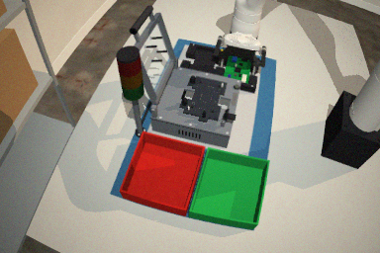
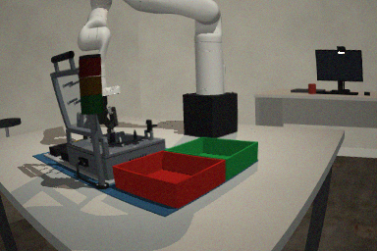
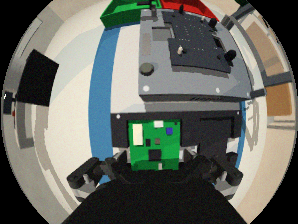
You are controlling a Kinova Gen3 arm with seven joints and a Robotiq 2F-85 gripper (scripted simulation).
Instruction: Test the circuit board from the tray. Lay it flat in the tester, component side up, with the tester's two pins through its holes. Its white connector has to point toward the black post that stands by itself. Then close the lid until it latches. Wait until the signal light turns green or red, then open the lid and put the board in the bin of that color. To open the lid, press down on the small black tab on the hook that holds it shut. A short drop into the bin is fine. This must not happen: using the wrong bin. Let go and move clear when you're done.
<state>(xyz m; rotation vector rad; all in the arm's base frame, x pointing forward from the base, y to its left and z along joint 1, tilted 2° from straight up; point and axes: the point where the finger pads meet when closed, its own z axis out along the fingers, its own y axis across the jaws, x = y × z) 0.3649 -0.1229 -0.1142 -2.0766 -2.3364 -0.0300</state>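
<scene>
1 board (image 1: 237, 69) (image 3: 154, 142) lay in 1 compartment of the black tray (image 1: 200, 56) (image 3: 120, 135), component side up, with 1 white connector (image 3: 138, 134) and 1 blue part (image 3: 169, 131) on its face. The gripper (image 1: 240, 59) (image 3: 155, 156) was over it, its 2 fingers fully open, 1 beside each of 2 opposite edges of the board, with nothing held. The 1 tester (image 1: 193, 126) (image 2: 118, 157) (image 3: 165, 90) stood next to the tray, its 1 lid (image 1: 160, 42) (image 2: 61, 98) raised. 2 bins, 1 red (image 1: 163, 173) (image 2: 169, 179) and 1 green (image 1: 230, 188) (image 2: 241, 160), sat side by side on the table (image 1: 307, 215) (image 2: 275, 184). 1 signal light (image 1: 130, 73) (image 2: 91, 83) had 3 bands: red, amber and green.
</scene>
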